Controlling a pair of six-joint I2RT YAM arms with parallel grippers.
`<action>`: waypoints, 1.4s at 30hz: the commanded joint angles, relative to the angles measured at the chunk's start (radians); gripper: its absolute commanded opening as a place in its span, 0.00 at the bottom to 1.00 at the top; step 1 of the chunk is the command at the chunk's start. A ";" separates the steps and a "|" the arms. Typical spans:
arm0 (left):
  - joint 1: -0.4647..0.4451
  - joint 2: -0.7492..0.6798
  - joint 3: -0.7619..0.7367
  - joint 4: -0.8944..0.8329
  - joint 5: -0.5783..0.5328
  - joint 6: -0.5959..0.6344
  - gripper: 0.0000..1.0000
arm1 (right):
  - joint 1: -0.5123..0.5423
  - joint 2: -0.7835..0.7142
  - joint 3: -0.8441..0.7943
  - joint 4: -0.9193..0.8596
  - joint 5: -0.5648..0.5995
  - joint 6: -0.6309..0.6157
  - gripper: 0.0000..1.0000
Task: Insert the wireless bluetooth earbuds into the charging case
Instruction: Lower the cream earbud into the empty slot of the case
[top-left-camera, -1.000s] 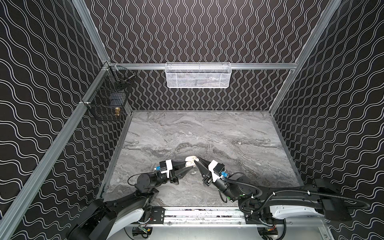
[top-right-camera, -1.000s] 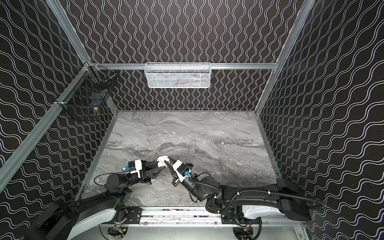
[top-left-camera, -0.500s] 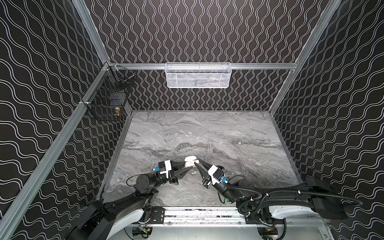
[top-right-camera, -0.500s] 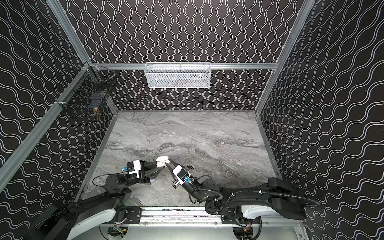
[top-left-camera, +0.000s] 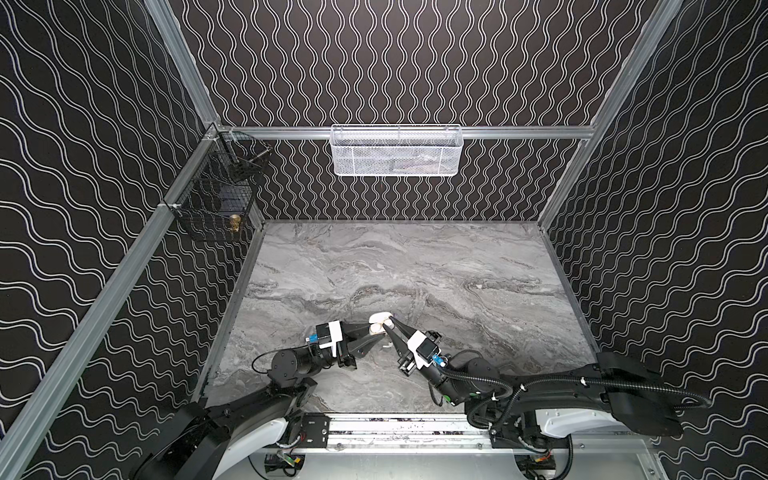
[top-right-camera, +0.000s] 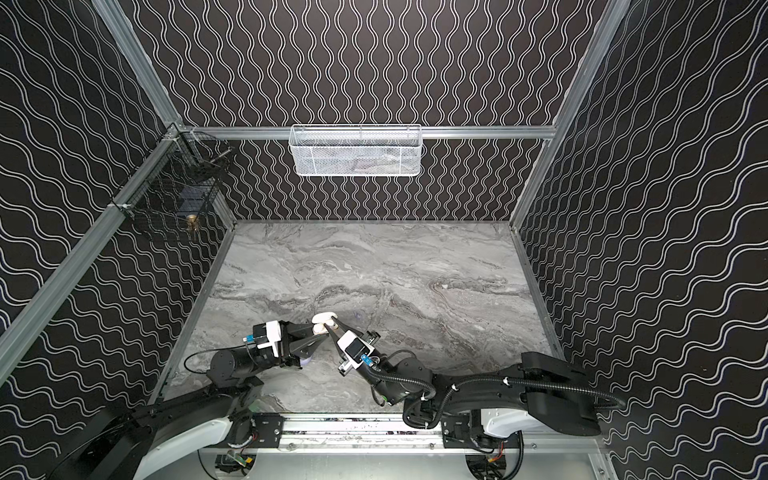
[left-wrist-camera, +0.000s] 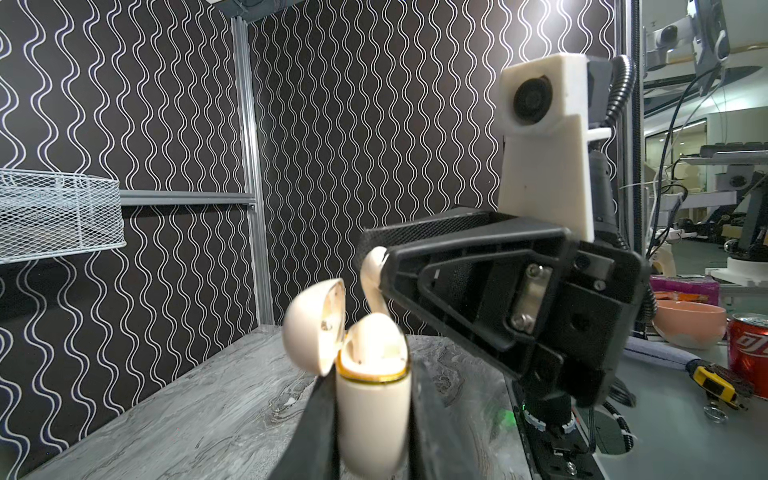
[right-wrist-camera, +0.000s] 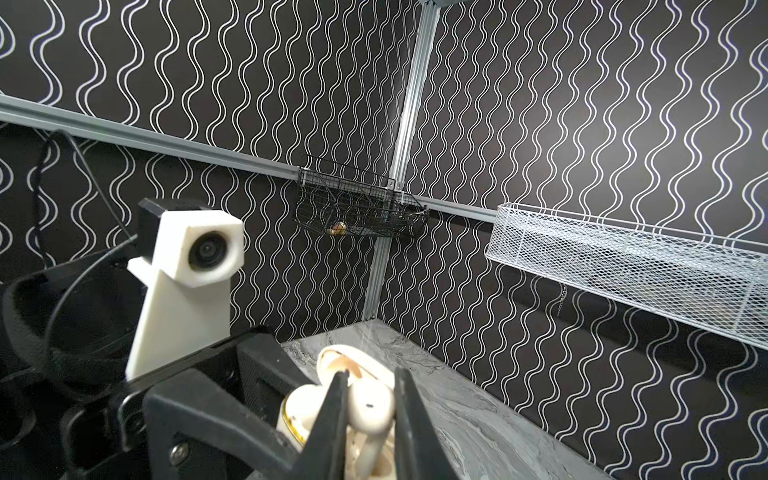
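White Chinese-style script on red can (left-wrist-camera: 749, 353), partly cut by frame edge; not fully readable.

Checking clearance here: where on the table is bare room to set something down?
Bare: the back third of the table, along the wall under the white mesh basket, and the strip by the right wall. Crowded: front centre, where the left gripper holds the open charging case and the right gripper holds an earbud over it.
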 joint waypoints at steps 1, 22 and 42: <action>0.000 -0.006 -0.001 0.037 0.006 -0.015 0.00 | -0.007 0.012 0.012 0.072 0.014 -0.016 0.12; -0.004 -0.022 -0.010 0.037 -0.010 -0.013 0.00 | -0.013 0.008 -0.044 0.037 -0.039 0.013 0.13; -0.003 -0.027 -0.016 0.037 -0.019 -0.005 0.00 | -0.012 0.015 -0.090 0.092 -0.070 0.042 0.14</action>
